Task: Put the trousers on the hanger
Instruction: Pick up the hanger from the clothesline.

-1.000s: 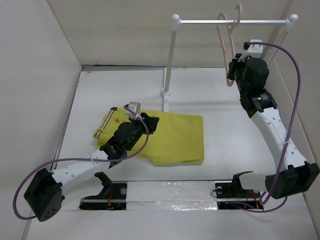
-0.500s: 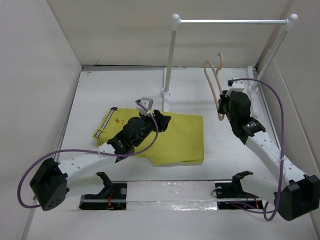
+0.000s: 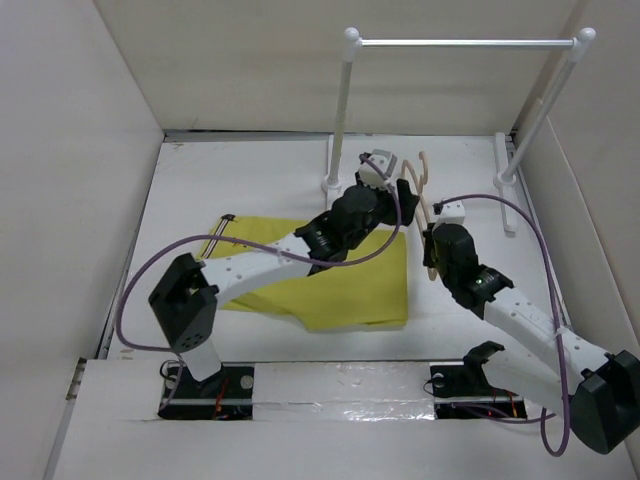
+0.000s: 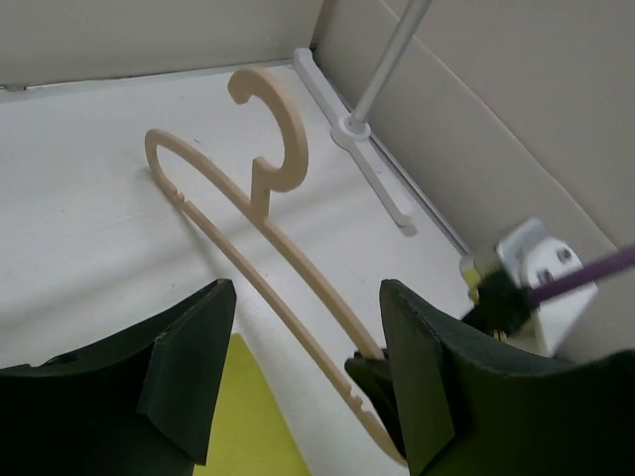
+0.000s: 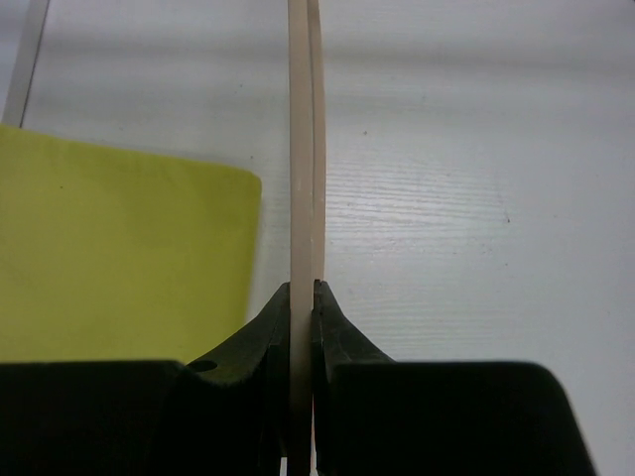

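Right jaws tight around hanger (image 5: 303, 149)

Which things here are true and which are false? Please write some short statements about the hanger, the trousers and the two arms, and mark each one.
1. The right fingers are shut on the hanger. True.
2. The hanger hangs on the white rail. False: it is off the rail, held by the right fingers over the table.
3. The left fingers are open. True.
4. The trousers are draped over the hanger. False: they lie flat on the table, apart from the hanger.
5. The left arm reaches across the trousers toward the hanger. True.
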You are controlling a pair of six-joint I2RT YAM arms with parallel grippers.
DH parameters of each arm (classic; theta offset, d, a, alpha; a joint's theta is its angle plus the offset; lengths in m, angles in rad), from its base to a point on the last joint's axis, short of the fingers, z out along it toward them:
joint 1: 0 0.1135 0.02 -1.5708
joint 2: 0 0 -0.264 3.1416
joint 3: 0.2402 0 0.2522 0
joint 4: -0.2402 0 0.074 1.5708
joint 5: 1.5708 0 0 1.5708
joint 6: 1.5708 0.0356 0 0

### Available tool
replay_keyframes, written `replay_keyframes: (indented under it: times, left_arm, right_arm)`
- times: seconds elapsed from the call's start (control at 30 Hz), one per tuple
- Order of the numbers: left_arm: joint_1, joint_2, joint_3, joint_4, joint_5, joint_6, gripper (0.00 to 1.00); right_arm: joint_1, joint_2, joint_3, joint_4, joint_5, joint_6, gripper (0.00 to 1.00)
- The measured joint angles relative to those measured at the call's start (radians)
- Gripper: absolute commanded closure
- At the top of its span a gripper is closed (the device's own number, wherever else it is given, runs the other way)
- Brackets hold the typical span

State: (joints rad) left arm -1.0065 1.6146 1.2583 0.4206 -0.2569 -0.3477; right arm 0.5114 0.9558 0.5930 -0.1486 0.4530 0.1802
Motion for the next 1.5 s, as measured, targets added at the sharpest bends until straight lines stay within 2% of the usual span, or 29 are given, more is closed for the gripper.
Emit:
replay_keyframes:
  times: [0.2,0.57,0.67,0.77,0.83,0.87,0.9,0.93,1.03,1.07,1.17,1.23,1.27,1.33,1.4,1.43,1.5]
  left_arm:
    - [0.0,0.225,0.239,-0.083,-0.021,0.026,0.39]
    - [0.012,0.402,0.458,-0.187,-0.098,0.035,0.45]
    - [0.021,0.449,0.527,-0.209,-0.108,0.044,0.5]
    - [0.027,0.495,0.586,-0.225,-0.116,0.055,0.71]
    - [0.034,0.502,0.586,-0.238,-0.116,0.054,0.94]
    - [0.036,0.503,0.584,-0.238,-0.111,0.048,1.0]
    - [0.037,0.503,0.581,-0.238,-0.117,0.051,1.0]
    - [0.037,0.503,0.575,-0.233,-0.117,0.051,1.0]
    - [0.037,0.483,0.512,-0.183,-0.113,0.03,1.0]
    - [0.037,0.462,0.471,-0.161,-0.111,0.021,1.0]
    - [0.04,0.385,0.326,-0.11,-0.101,-0.021,1.0]
    - [0.04,0.336,0.235,-0.065,-0.091,-0.059,1.0]
    - [0.04,0.312,0.195,-0.047,-0.088,-0.078,1.0]
    - [0.036,0.271,0.128,-0.018,-0.085,-0.107,1.0]
    - [0.027,0.24,0.074,0.018,-0.084,-0.14,1.0]
    - [0.019,0.225,0.045,0.043,-0.083,-0.159,1.0]
    - [0.002,0.196,-0.005,0.081,-0.077,-0.196,1.0]
  right_arm:
    - [0.056,0.005,-0.024,0.015,0.039,0.023,1.0]
    - [0.086,-0.014,-0.085,0.052,0.047,0.065,1.0]
    - [0.093,-0.021,-0.085,0.05,0.047,0.073,1.0]
    - [0.099,-0.036,-0.089,0.05,0.045,0.079,1.0]
    - [0.099,-0.047,-0.093,0.049,0.045,0.082,1.0]
    - [0.099,-0.05,-0.093,0.047,0.044,0.084,1.0]
    - [0.099,-0.053,-0.093,0.045,0.045,0.088,1.0]
    - [0.099,-0.059,-0.095,0.043,0.046,0.09,0.97]
    - [0.099,-0.077,-0.102,0.017,0.047,0.098,0.7]
    - [0.099,-0.086,-0.102,0.002,0.035,0.103,0.52]
    - [0.106,-0.143,-0.103,-0.03,0.005,0.115,0.31]
    - [0.105,-0.193,-0.102,-0.047,-0.021,0.117,0.25]
    - [0.105,-0.22,-0.101,-0.063,-0.037,0.117,0.19]
    - [0.102,-0.266,-0.092,-0.102,-0.059,0.115,0.13]
    - [0.097,-0.314,-0.076,-0.145,-0.087,0.104,0.12]
    - [0.095,-0.337,-0.063,-0.166,-0.1,0.1,0.14]
    - [0.084,-0.371,-0.032,-0.194,-0.133,0.085,0.28]
